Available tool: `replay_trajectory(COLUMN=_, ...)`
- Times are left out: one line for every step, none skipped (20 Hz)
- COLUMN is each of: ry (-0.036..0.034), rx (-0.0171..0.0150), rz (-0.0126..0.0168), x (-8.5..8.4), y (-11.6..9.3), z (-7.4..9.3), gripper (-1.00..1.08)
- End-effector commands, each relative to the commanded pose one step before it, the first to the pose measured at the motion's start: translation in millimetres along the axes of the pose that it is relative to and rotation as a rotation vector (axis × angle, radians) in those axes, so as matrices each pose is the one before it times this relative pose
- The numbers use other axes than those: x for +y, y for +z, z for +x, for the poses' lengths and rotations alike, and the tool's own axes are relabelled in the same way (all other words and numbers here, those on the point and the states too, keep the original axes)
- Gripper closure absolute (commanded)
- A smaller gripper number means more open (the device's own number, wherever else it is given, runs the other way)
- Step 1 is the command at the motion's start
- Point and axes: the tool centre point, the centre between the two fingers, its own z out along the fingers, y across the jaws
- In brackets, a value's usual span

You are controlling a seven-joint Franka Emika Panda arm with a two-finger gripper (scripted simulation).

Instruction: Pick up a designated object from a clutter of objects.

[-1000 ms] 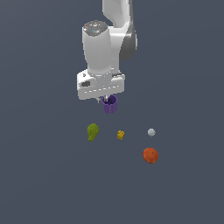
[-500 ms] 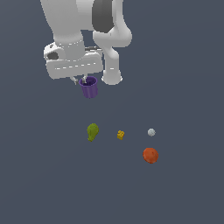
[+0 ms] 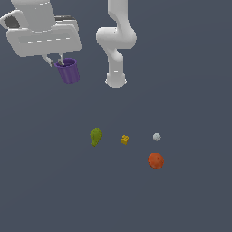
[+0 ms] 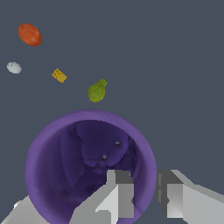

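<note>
The purple cup (image 3: pixel 69 71) hangs high above the floor at the exterior view's upper left, held by my gripper (image 3: pixel 55 61), which is shut on its rim. In the wrist view the purple cup (image 4: pixel 83 162) fills most of the frame's lower half, and my gripper (image 4: pixel 146 197) pinches its wall, one finger inside and one outside. The rest of the clutter lies on the floor far below: a green pear-shaped lump (image 3: pixel 95 136), a tiny yellow block (image 3: pixel 125 139), a small grey-white ball (image 3: pixel 157 137) and an orange-red ball (image 3: pixel 156 161).
The arm's white base (image 3: pixel 116 80) stands on the dark floor behind the clutter. In the wrist view the green lump (image 4: pixel 97 91), yellow block (image 4: pixel 59 75), grey-white ball (image 4: pixel 14 67) and orange-red ball (image 4: pixel 29 34) lie beyond the cup.
My gripper has carried the purple cup upward and toward the exterior view's left. The four items on the floor have stayed in place.
</note>
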Motion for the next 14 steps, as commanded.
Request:
replay_trajectory(ry=-0.0013, rx=-0.00028, rz=-0.00084, x=14.03, y=-15.7, z=-6.75, gripper=1.08)
replay_trajectory(ry=-0.00012, rx=-0.00014, rz=-0.00045, x=4.47, y=-4.88, z=-1.93, gripper=1.08)
replay_trajectory(ry=0.0, rx=0.0, rz=0.0, x=4.23, y=-4.28, z=-1.78, gripper=1.08)
replay_trajectory(ry=-0.00023, rx=-0.00017, rz=-0.00063, x=3.45, y=-3.97, z=-1.4, gripper=1.08)
replay_trajectory(ry=0.0, rx=0.0, rz=0.0, x=3.38, y=-3.37, z=-1.34, gripper=1.08)
replay_trajectory(ry=0.0, rx=0.0, rz=0.0, x=2.98, y=-2.96, z=-1.15, gripper=1.08)
replay_trajectory(ry=-0.00025, rx=-0.00007, rz=-0.00041, x=2.33, y=-2.69, z=-0.86, gripper=1.08)
replay_trajectory(ry=0.0, rx=0.0, rz=0.0, x=2.22, y=-2.19, z=-0.82, gripper=1.08)
replay_trajectory(ry=0.0, rx=0.0, rz=0.0, x=1.86, y=-1.83, z=-0.67, gripper=1.08)
replay_trajectory(ry=0.0, rx=0.0, rz=0.0, x=1.52, y=-1.48, z=-0.53, gripper=1.08)
replay_trajectory(ry=0.0, rx=0.0, rz=0.0, x=1.17, y=-1.14, z=-0.41, gripper=1.08)
replay_trajectory(ry=0.0, rx=0.0, rz=0.0, x=0.84, y=-0.81, z=-0.29, gripper=1.08)
replay_trajectory(ry=0.0, rx=0.0, rz=0.0, x=0.5, y=-0.49, z=-0.17, gripper=1.08)
replay_trajectory(ry=-0.00031, rx=-0.00002, rz=-0.00037, x=-0.1, y=-0.29, z=0.07, gripper=1.08)
